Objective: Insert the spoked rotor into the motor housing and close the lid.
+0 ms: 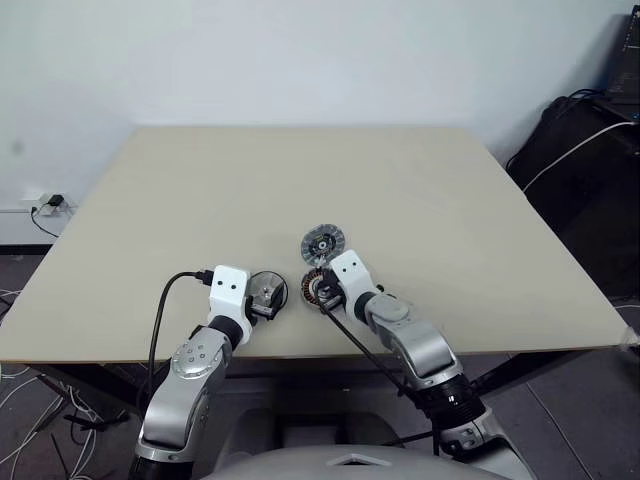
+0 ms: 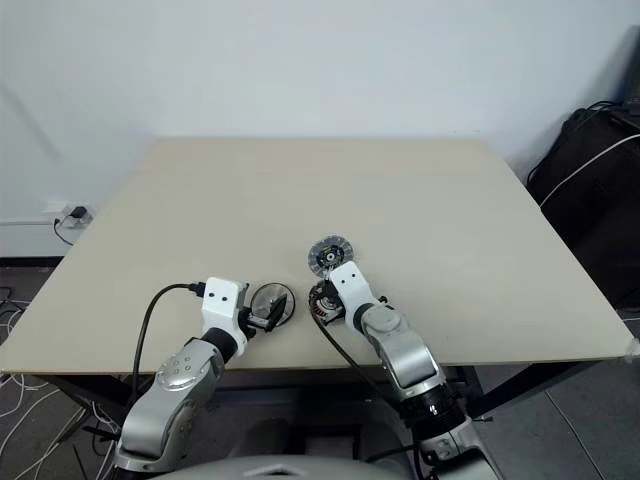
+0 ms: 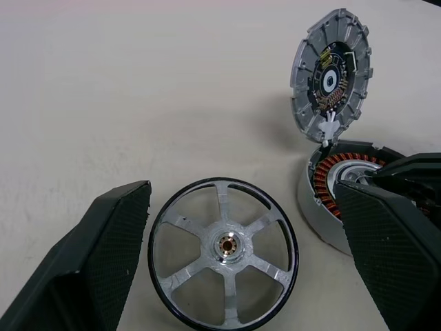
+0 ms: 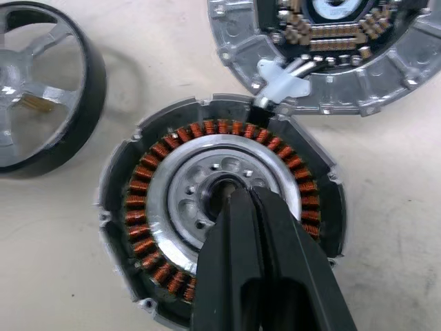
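My left fingers (image 3: 241, 193) are spread wide, one on each side of the spoked rotor (image 3: 224, 256). It lies flat on the surface (image 1: 400, 180), a dark-rimmed wheel of six silver spokes around a brassy hub, and neither pad seems to touch its rim. My right fingers (image 4: 241, 196) are pressed together, their tips at the pale centre of the motor housing (image 4: 148, 207), inside the ring of copper windings. I cannot tell whether they bear down on it or only sit at the bore. The lid (image 3: 331, 76), a ribbed silver disc with a dark circuit board on its inner face, lies open just beyond the housing, tethered to its edge by a small white connector. I judge the step in hand to be picking up the rotor. To do it well I should close evenly on opposite points of the dark rim, so the wheel lifts level rather than tipping on one pad. The housing sits just beside the rotor, so the carry is short. The right fingers must leave the bore before the rotor comes over. The rotor may snap sideways toward the windings, so I would lower it squarely with the hub over the centre hole.
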You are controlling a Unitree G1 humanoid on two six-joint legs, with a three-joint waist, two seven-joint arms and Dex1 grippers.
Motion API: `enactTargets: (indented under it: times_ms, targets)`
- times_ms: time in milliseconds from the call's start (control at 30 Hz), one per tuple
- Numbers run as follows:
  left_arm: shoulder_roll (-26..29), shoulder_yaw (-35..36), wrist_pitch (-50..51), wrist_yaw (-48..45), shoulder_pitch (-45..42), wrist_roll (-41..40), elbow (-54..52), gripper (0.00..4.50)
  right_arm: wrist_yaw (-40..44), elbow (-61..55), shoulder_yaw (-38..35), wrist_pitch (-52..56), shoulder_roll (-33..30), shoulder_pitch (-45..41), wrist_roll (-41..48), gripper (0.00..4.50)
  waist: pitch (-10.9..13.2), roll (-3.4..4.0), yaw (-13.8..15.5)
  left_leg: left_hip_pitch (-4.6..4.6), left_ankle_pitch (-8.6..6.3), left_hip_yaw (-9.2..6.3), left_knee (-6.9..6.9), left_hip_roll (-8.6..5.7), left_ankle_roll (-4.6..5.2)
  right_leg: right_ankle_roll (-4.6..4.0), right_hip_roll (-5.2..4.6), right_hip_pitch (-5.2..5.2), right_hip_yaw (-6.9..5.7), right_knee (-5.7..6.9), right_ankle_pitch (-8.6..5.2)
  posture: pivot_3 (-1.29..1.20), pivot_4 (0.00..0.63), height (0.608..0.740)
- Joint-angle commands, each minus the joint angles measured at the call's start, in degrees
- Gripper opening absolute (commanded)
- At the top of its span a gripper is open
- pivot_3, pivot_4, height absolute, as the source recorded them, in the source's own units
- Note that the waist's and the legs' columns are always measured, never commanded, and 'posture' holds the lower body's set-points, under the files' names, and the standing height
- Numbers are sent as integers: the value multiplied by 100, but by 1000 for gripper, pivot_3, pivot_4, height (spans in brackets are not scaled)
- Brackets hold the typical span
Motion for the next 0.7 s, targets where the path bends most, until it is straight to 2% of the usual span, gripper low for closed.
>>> enactTargets:
  times_ms: [33, 700]
  targets:
    - [-26, -1, -104, -8, -59, 15, -60, 4500, 99, -129, 10, -185, 33, -10, 78, 37, 0, 0, 2, 0, 0, 0, 0, 0, 0, 0, 0, 0, 0, 0, 0, 0, 0, 740]
    - [-13, -37, -85, -32, -48, 3, -76, 4500, -190, 199, -176, -606, 197, -113, 57, 37, 0, 0, 4, -1, 0, 0, 0, 0, 0, 0, -3, -1, 0, 0, 0, 0, 0, 740]
